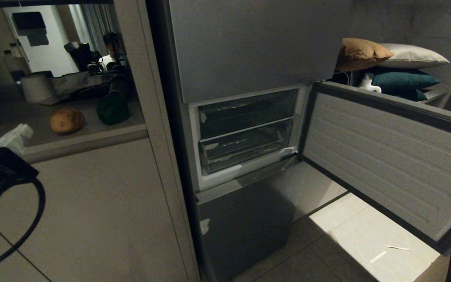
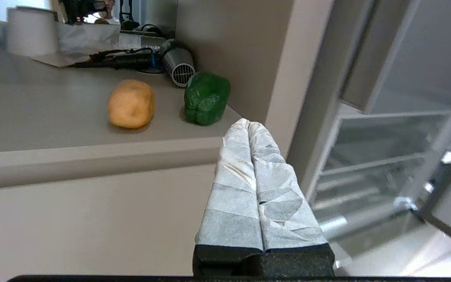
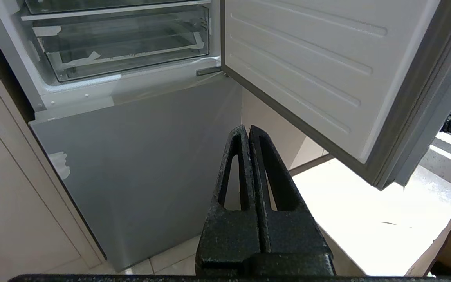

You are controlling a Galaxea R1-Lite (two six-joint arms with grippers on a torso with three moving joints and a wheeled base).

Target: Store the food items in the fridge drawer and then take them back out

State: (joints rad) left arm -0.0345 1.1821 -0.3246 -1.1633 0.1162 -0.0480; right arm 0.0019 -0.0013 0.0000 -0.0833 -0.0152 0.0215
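Left gripper [image 2: 249,124] shut, empty, near the counter [image 2: 53,117] edge; potato [image 2: 131,103] and green pepper [image 2: 206,98] lie on it, apart. Right gripper [image 3: 245,131] shut, idle by the fridge. Risk: closed fingers shove the pepper away; clear drawer [image 3: 123,43] not pulled out yet.

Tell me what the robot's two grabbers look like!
The left gripper has long pointed fingers wrapped in whitish-grey crinkled tape on a black base. The right gripper is bare rough black, each finger having a long slot through it. In the head view a looping black cable hangs from the left arm.
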